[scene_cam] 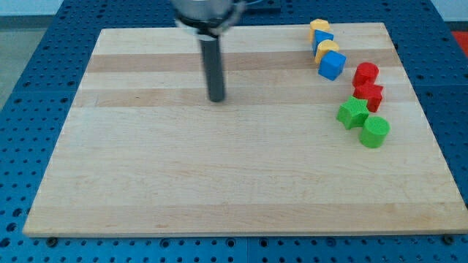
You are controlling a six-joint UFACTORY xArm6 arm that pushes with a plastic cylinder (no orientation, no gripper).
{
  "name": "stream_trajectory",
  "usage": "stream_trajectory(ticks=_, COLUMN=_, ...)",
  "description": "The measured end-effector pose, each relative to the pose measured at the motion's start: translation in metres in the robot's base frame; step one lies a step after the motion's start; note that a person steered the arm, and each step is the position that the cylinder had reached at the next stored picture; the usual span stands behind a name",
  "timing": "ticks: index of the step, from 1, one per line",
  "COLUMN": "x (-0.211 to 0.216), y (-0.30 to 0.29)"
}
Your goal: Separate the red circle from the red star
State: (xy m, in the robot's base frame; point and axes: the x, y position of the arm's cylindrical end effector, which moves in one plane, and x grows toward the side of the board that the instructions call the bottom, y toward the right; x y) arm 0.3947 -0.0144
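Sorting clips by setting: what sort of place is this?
Likely a robotics lab bench: a wooden board lies on a blue perforated table, my tip stands on the board, and small coloured blocks such as the red circle cluster at the view's right.

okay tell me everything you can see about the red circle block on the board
The red circle is a small, squat, glossy red cylinder, plastic-looking, standing upright with its flat round top facing up. It sits near the view's right edge of the wooden board. Directly below it in the view, the red star presses against it. The blue cube lies to its left, seemingly just apart. My tip is far off to the view's left, touching no block.
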Motion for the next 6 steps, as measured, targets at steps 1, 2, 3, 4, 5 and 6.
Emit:
stream_trajectory(ticks=1, x=0.004, y=0.074)
stream_trajectory(ticks=2, x=-0.003, y=0.128)
stream_trajectory(ticks=3, x=-0.029, y=0.135)
stream_trajectory(ticks=4, x=-0.047, y=0.141)
stream_trajectory(ticks=5, x=-0.046, y=0.15)
stream_trajectory(ticks=6, x=-0.046, y=0.173)
